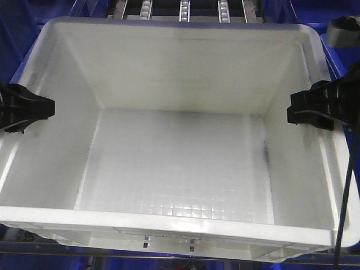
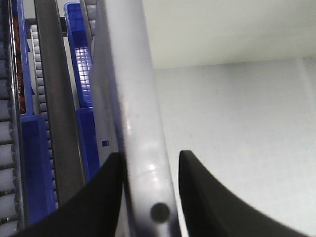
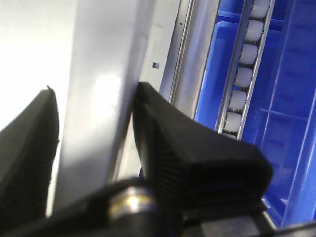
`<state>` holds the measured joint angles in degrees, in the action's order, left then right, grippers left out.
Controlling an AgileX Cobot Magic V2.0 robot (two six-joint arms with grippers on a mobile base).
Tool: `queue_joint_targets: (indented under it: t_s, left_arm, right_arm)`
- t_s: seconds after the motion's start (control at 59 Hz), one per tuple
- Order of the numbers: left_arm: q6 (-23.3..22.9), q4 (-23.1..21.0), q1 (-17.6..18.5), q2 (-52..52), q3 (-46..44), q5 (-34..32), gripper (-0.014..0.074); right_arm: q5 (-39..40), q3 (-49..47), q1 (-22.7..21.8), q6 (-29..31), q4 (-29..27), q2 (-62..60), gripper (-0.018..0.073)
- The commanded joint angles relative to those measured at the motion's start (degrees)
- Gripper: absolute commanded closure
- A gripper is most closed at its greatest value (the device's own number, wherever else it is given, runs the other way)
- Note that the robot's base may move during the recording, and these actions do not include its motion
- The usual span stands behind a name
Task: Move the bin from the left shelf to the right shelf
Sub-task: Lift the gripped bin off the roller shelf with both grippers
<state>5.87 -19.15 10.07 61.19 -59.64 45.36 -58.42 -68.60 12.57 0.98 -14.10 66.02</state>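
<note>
The white bin (image 1: 180, 25) fills the front view, open side up and with nothing inside. My left gripper (image 1: 42, 107) straddles its left rim and my right gripper (image 1: 295, 109) straddles its right rim, at about the same height. In the left wrist view the rim (image 2: 138, 98) runs between the black fingers of the left gripper (image 2: 149, 155), one finger outside the wall and one inside. In the right wrist view the right gripper (image 3: 95, 88) is shut on the rim (image 3: 98, 49) in the same way. The bin's printed side is hidden.
Dark blue bins (image 1: 17, 22) (image 1: 315, 11) flank the white one, and roller tracks (image 1: 185, 8) run behind it. More rollers (image 3: 242, 74) and a blue bin (image 3: 296, 98) lie just outside the right rim. A black cable (image 1: 347, 185) hangs at the right.
</note>
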Motion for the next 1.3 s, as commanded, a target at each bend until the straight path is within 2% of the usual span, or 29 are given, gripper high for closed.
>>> queue_joint_targets:
  t_s: [0.0,1.288]
  left_arm:
    - [2.6,-3.6,0.3,-1.7,-2.2,-4.7,0.0603]
    - [2.6,-3.6,0.3,-1.7,-2.2,-4.7,0.0603]
  right_arm:
    - [6.2,-2.4,0.0,4.5,-1.5,-2.1,0.0564]
    - [6.2,-2.4,0.0,4.5,-1.5,-2.1,0.0564]
